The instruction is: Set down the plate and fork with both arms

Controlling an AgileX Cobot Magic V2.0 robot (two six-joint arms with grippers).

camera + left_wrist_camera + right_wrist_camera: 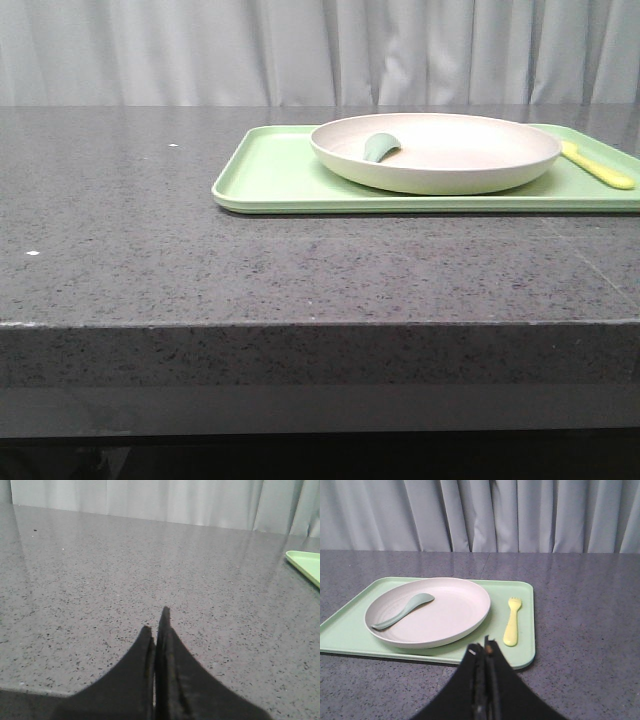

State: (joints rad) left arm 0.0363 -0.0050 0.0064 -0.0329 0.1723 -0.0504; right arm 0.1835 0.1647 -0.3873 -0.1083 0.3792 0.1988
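Note:
The cream plate (435,150) (427,610) rests on a light-green tray (270,175) (350,625) at the table's right side. Beside the plate, on the tray's right part, lies the pale yellow fork (598,166) (512,621). In the right wrist view my right gripper (484,649) is shut and empty, hovering just short of the tray's near edge, close to the fork's handle end. My left gripper (156,622) is shut too, over bare table, with only the tray's corner (306,564) showing far off to one side. Neither gripper appears in the front view.
A grey-green spoon-like utensil (380,147) (402,611) lies inside the plate. The speckled grey table (150,230) has its front edge close to the camera. A pale curtain (300,50) hangs behind the table.

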